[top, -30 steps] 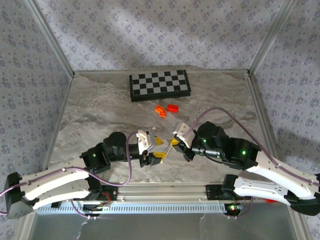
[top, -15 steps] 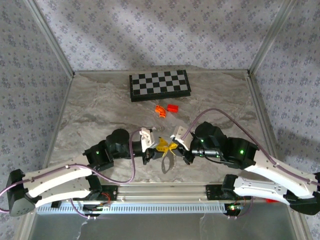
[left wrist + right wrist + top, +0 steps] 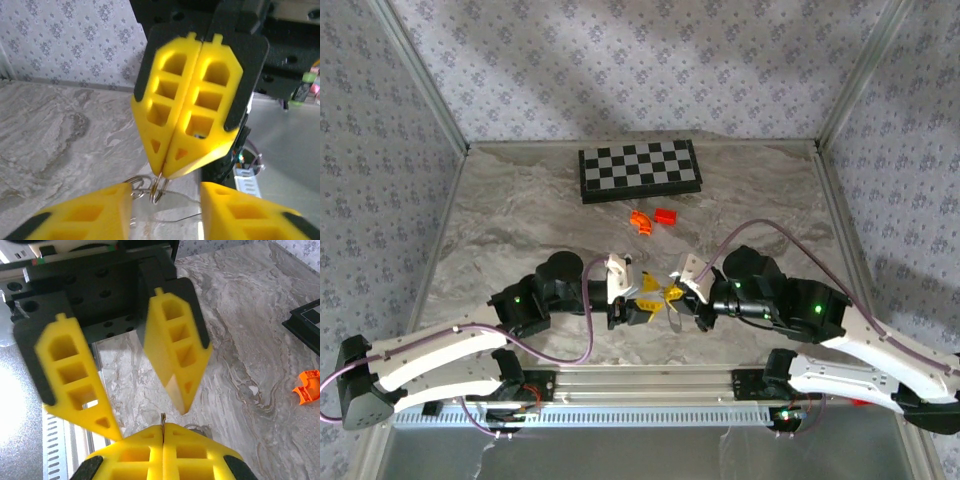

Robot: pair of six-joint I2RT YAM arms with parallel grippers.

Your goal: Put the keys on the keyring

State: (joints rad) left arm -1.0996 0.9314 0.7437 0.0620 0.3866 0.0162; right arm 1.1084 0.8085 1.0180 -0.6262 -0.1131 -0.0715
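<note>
My two grippers meet tip to tip well above the marble table (image 3: 500, 220), near its front edge. The right gripper (image 3: 672, 295) is shut, and a thin metal keyring (image 3: 159, 189) hangs pinched edge-on between its yellow tips (image 3: 162, 172). In the right wrist view, a sliver of the keyring (image 3: 162, 419) pokes up from the closed right gripper (image 3: 163, 426). The left gripper (image 3: 642, 308) is open, its fingers (image 3: 107, 205) standing either side of the ring, with more thin wire loops by the left fingertip. The keys are out of view.
A black-and-white checkerboard (image 3: 640, 170) lies at the back of the table. In front of it sit an orange curved piece (image 3: 640, 221) and a red block (image 3: 666, 215). An aluminium rail (image 3: 650, 385) runs along the near edge, with frame posts at both sides.
The left gripper has moved right to meet the right gripper. The pale loop that dangled below them half a second ago still hangs there.
</note>
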